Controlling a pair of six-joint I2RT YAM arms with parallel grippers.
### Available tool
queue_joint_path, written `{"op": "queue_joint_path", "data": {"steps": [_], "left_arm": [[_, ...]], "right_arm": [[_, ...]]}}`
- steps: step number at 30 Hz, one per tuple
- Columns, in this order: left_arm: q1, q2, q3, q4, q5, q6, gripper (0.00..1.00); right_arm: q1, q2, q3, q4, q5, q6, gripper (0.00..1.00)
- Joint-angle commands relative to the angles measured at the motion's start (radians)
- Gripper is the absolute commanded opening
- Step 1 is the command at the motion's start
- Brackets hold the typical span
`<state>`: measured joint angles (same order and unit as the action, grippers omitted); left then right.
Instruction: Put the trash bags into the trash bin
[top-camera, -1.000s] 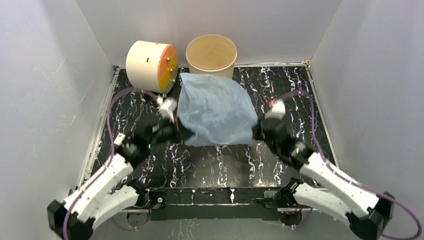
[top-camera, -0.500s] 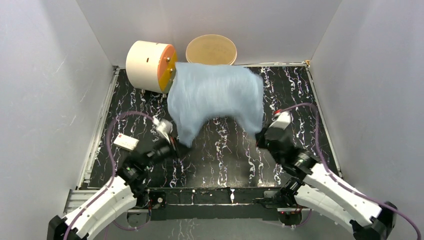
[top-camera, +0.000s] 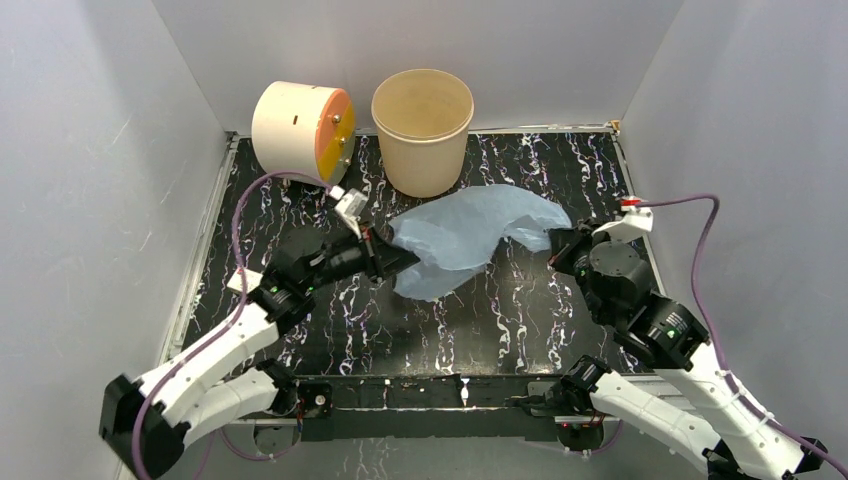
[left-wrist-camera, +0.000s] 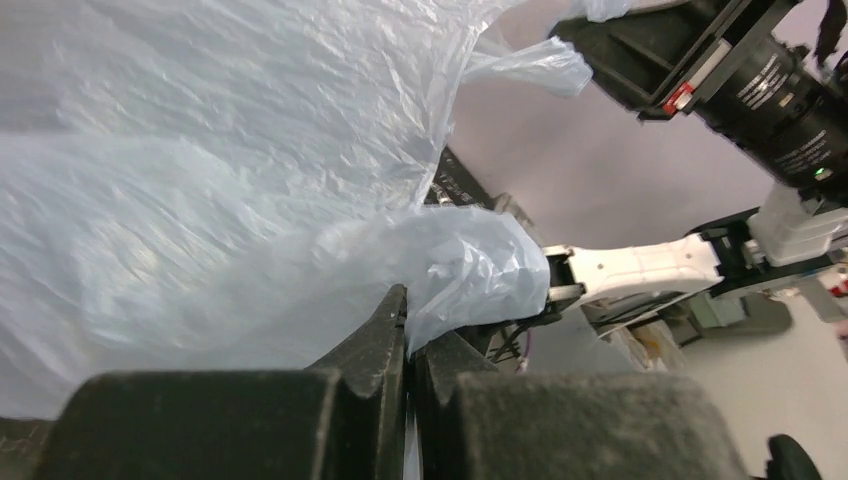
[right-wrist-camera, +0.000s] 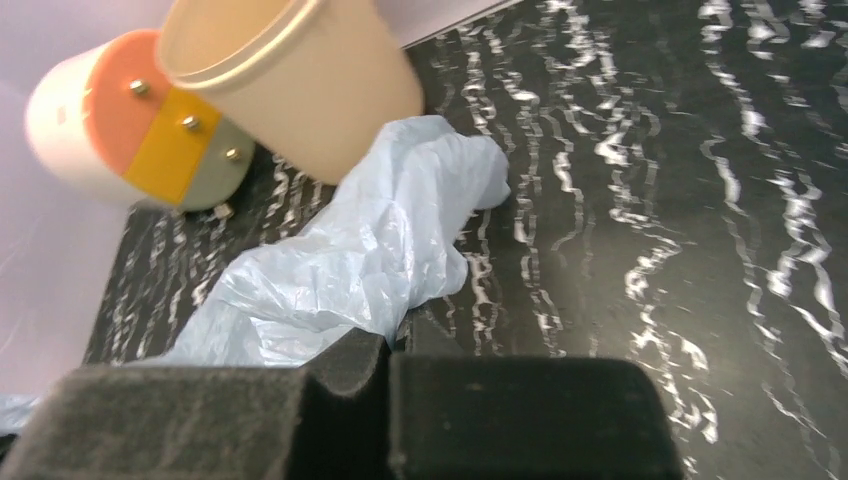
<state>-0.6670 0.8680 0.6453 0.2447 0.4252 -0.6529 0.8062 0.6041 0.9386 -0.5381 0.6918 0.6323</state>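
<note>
Top external view: the left gripper is closed, pinching the left edge of the pale blue trash bag. The bag is strung between both arms, just in front of the trash bin and outside it. The right gripper is clamped on its right end. Judgement: raise both ends evenly above the rim, then gather the bag inward. Black, white-veined table; plain grey walls.

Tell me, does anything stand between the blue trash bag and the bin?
Nothing visible does. The trash bag, pinched by the left gripper and the right gripper, is held in front of the open-topped trash bin. The cream drum stands to its left, aside.
</note>
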Motion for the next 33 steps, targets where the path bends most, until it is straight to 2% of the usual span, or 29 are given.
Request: {"op": "queue_joint_path", "data": {"steps": [1, 2, 3, 4, 5, 7, 9, 11, 13, 14, 16, 19, 22, 25, 28, 33], "left_arm": [[-0.035, 0.17, 0.088, 0.226, 0.125, -0.086, 0.0], [-0.054, 0.2, 0.108, 0.24, 0.117, -0.082, 0.0], [-0.072, 0.221, 0.123, 0.251, 0.108, -0.074, 0.0], [-0.084, 0.243, 0.137, 0.253, 0.104, -0.07, 0.0], [-0.087, 0.266, 0.147, 0.25, 0.101, -0.079, 0.0], [-0.088, 0.293, 0.156, 0.194, 0.062, -0.088, 0.0], [-0.078, 0.258, 0.152, 0.112, -0.001, -0.065, 0.0], [-0.044, 0.189, 0.175, -0.073, -0.144, -0.028, 0.0], [0.036, 0.17, 0.196, -0.248, -0.197, 0.005, 0.0], [0.093, 0.174, 0.198, -0.329, -0.201, 0.021, 0.0], [0.203, 0.192, 0.163, -0.417, -0.168, 0.03, 0.0], [0.28, 0.256, 0.134, -0.476, 0.038, 0.049, 0.0], [0.273, 0.235, 0.106, -0.422, 0.221, 0.051, 0.0], [0.245, 0.173, 0.113, -0.334, 0.318, 0.013, 0.0], [0.204, 0.121, 0.117, -0.194, 0.344, -0.086, 0.0], [0.165, 0.125, 0.044, 0.07, 0.344, -0.262, 0.0]], "right_arm": [[-0.001, -0.025, 0.076, -0.197, 0.221, 0.092, 0.0], [-0.001, -0.055, 0.078, -0.179, 0.22, 0.08, 0.0], [0.0, -0.091, 0.06, -0.092, 0.182, -0.007, 0.0], [0.0, -0.13, 0.031, 0.011, 0.098, -0.113, 0.0], [-0.001, -0.154, 0.01, 0.086, -0.059, -0.198, 0.0], [0.0, -0.147, 0.004, 0.138, -0.277, -0.267, 0.0], [0.0, -0.052, 0.049, 0.076, -0.433, -0.274, 0.0], [0.0, 0.09, 0.111, -0.03, -0.567, -0.275, 0.0], [0.0, 0.249, 0.176, -0.132, -0.622, -0.262, 0.0], [0.0, 0.288, 0.196, -0.157, -0.64, -0.258, 0.0], [0.0, 0.371, 0.209, -0.142, -0.769, -0.306, 0.0], [0.0, 0.412, 0.266, -0.115, -0.837, -0.281, 0.0], [0.0, 0.389, 0.208, 0.078, -1.034, -0.263, 0.0], [0.0, 0.438, 0.167, 0.194, -1.146, -0.173, 0.0], [0.0, 0.509, 0.124, 0.313, -1.245, -0.079, 0.0], [0.0, 0.548, 0.071, 0.444, -1.221, 0.041, 0.0]]}}
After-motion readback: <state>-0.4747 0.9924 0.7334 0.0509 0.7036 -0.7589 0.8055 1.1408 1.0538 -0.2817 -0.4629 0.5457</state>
